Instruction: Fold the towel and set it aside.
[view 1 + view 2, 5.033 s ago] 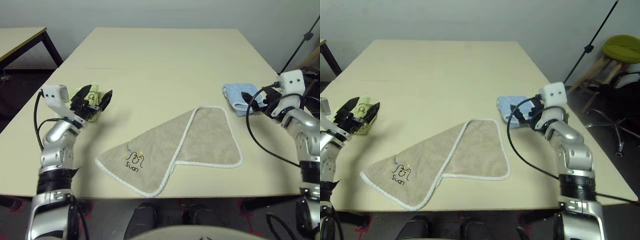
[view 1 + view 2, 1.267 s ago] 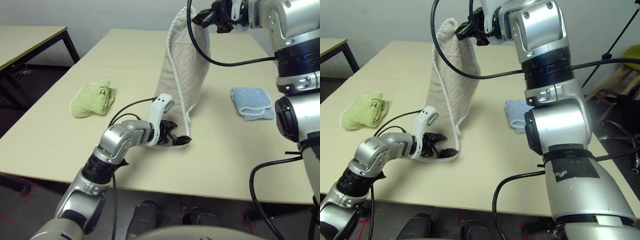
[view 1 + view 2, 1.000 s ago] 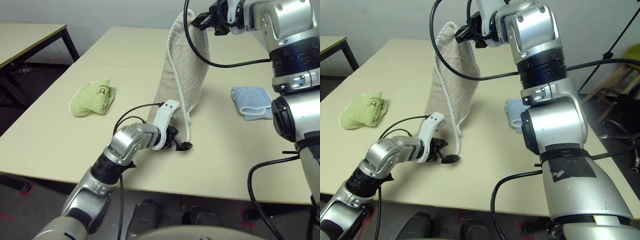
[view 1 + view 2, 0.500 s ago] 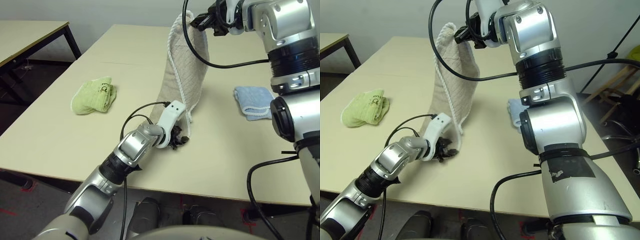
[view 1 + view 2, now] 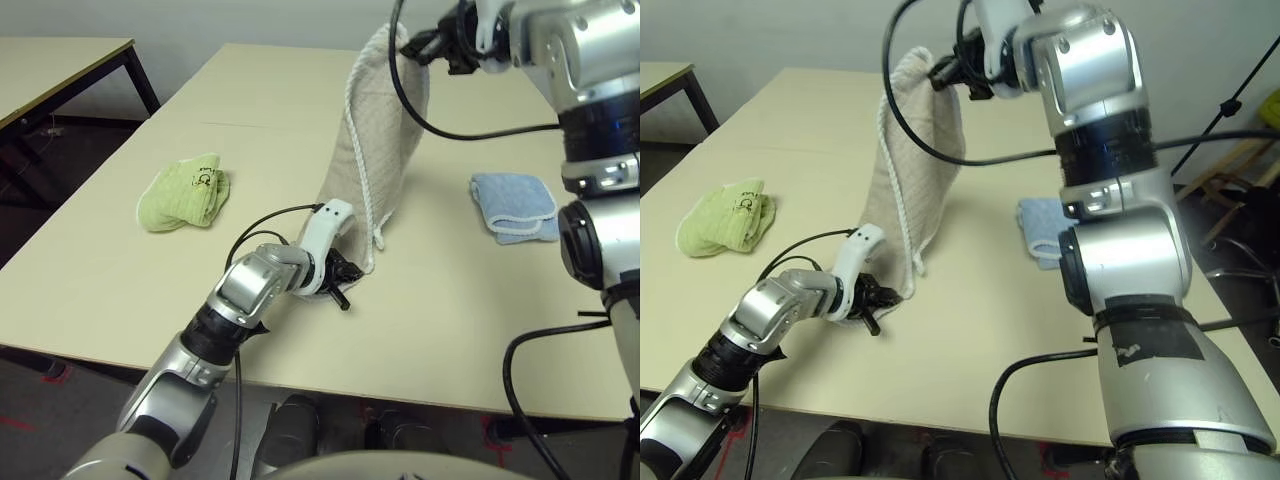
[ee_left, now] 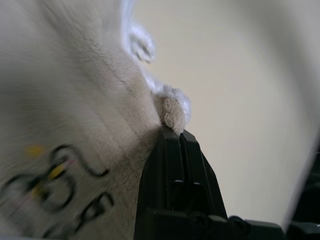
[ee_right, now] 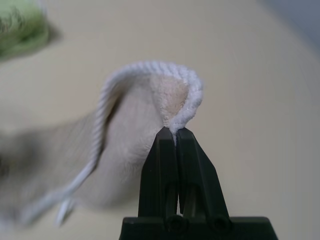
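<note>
The beige towel with white edging hangs upright over the table, its lower end resting on the tabletop. My right gripper is high above the table's far side, shut on the towel's top corner; the right wrist view shows the white edging pinched between its fingers. My left gripper is low at the towel's bottom, near the front of the table. It is shut on a lower corner, beside the embroidered logo.
A small lime green folded towel lies at the table's left. A small light blue folded towel lies at the right. A second table stands off to the far left. A stand and chairs are beyond the right edge.
My left gripper, open beside the towel's bottom a second ago, has shut on the lower corner. The right gripper still holds the top corner up.
</note>
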Tool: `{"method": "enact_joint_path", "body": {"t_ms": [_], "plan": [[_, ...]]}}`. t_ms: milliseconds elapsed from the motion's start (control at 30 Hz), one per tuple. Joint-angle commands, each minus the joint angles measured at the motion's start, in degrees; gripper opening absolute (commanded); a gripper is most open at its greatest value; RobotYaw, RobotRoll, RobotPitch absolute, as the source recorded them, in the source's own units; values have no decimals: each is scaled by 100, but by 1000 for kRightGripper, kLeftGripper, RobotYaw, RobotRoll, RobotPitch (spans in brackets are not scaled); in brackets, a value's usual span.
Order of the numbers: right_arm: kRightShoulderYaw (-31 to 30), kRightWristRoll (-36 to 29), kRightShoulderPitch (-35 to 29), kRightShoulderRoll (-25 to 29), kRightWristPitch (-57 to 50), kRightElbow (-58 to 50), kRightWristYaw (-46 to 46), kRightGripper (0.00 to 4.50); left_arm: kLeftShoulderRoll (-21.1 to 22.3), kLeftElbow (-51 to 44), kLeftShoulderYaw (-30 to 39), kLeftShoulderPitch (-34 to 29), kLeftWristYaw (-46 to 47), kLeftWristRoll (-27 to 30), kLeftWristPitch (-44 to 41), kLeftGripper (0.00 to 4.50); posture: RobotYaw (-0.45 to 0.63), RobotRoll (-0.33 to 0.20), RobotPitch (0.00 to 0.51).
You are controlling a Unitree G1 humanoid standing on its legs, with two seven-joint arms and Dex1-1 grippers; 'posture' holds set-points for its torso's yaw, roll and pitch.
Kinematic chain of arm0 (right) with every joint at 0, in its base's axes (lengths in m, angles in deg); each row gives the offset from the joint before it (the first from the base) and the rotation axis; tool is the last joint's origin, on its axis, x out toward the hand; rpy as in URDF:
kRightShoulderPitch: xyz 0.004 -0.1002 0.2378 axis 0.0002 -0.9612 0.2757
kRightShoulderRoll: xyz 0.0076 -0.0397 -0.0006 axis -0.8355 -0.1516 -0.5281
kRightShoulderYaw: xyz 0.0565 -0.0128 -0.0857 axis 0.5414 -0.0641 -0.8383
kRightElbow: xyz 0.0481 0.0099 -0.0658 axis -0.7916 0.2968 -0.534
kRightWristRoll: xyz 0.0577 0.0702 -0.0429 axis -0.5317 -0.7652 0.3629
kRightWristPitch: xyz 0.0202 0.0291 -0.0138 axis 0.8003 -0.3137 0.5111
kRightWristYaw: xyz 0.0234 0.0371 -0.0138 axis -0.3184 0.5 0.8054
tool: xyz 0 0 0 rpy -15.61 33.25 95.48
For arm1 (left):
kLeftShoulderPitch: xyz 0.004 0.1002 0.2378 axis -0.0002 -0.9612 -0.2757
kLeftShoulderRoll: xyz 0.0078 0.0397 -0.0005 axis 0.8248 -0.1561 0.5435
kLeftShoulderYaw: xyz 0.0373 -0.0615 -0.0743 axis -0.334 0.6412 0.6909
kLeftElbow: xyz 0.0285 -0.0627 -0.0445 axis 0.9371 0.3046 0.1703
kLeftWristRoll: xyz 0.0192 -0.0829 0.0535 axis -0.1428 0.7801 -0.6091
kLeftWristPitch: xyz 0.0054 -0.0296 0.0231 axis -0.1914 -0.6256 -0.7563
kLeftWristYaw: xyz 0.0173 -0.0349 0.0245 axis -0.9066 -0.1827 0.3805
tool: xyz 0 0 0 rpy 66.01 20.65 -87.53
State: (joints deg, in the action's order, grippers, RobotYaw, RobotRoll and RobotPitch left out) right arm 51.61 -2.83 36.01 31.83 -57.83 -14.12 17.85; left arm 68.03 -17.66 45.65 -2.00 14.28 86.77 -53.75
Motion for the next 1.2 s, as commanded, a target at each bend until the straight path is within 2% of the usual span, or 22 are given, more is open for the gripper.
{"method": "enact_joint_path", "body": {"t_ms": [33, 133, 233, 333, 433, 533, 667, 800, 900, 967, 1033, 1100, 1200], "plan": [[149, -365, -726, 451, -194, -601, 478, 0, 566, 0, 587, 208, -453, 430, -192, 20, 157, 0, 40], [69, -592, -1414, 956, -289, -1037, 916, 0, 1088, 279, 847, 396, -816, 641, -190, 20, 152, 0, 37], [-30, -633, -1822, 1244, -187, -1317, 1101, 0, 1447, 567, 778, 523, -1093, 643, -15, 20, 145, 0, 34], [127, -693, -2023, 1142, 226, -1049, 1070, 0, 1541, 1175, 682, 823, -1140, 377, 431, 20, 138, 0, 30], [122, -450, -1993, 816, 1111, -257, 760, 0, 1394, 2157, 611, 1333, -995, -134, 1325, 20, 132, 0, 27], [368, -208, -1549, 254, 2749, 1346, 124, 0, 1055, 3669, 652, 2063, -487, -825, 2811, 20, 133, 0, 21], [835, 35, -563, -187, 4149, 3278, -1310, 0, 703, 5348, 982, 2947, 130, -1250, 4395, 20, 135, 0, 19], [1388, -107, 301, -244, 5320, 4116, -1961, 0, 591, 6429, 1356, 3752, 729, -1458, 5975, 20, 129, 0, 15], [1718, -233, 628, -166, 5719, 4197, -1919, 0, 584, 6736, 1592, 4101, 710, -1440, 6731, 20, 122, 0, 16], [1894, -415, 610, -74, 5660, 3918, -1627, 0, 645, 6686, 1591, 4103, 507, -1480, 6881, 20, 117, 0, 17], [1962, -628, 268, 4, 5338, 3394, -1143, 0, 721, 6441, 1491, 3837, 107, -1496, 6713, 20, 105, 0, 21], [1990, -1054, -662, 93, 4511, 2315, -536, 0, 839, 5809, 1363, 3112, -420, -1411, 6267, 20, 100, 0, 27], [2061, -1446, -2020, 195, 3471, 984, -311, 0, 1015, 4861, 1282, 2008, -854, -1303, 5630, 20, 100, 0, 33]]}}
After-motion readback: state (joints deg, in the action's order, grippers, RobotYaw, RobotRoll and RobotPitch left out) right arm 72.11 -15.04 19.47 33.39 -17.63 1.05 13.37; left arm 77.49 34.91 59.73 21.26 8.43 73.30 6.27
